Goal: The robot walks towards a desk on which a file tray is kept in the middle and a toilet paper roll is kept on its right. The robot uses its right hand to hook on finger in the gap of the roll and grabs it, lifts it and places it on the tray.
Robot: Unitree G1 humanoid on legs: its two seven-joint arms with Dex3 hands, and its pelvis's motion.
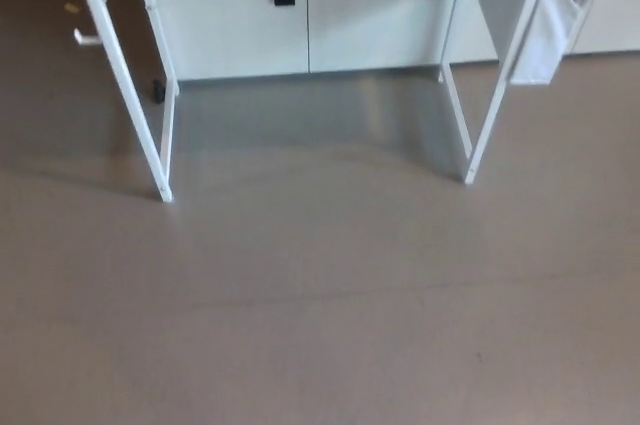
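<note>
Approach phase. Only the grey floor (320,325) and the white frame legs (165,160) of the desk show, with white cabinets (300,15) behind them. Neither hand is visible, so finger state cannot be told. Tray and roll lie out of sight; a misaligned walk risks striking the legs.

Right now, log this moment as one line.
phase: approach | view: floor, white desk legs, cabinets behind | tray, roll: not in view | left, right robot hand: not in view
</note>
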